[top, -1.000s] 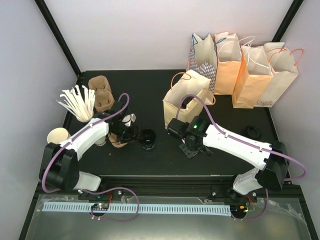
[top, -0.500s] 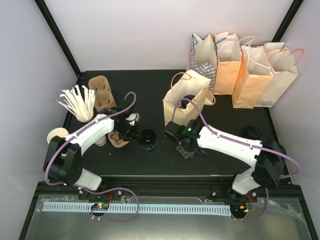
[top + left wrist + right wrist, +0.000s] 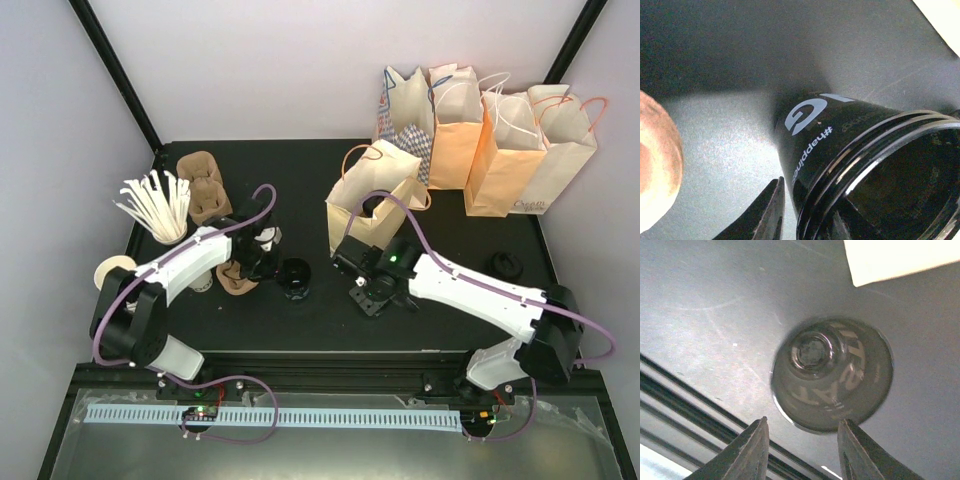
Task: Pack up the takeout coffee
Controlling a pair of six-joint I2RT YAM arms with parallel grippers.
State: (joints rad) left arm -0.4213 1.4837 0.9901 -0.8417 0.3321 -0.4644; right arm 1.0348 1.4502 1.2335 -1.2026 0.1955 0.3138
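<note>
While apart over the black lid (image 3: 832,375), right claw (image 3: 802,421) near the table (image 3: 715,300) edge; left claw (image 3: 268,260) state unclear

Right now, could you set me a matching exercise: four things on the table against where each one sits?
Things:
1. black cup
2. wooden stirrers
3. cardboard cup carrier
4. row of paper bags

Places:
A. back right corner
B. front, about mid-table
C. left side, standing in a cup
D. back left, lying flat

Pairs: 1-B, 2-C, 3-D, 4-A
</note>
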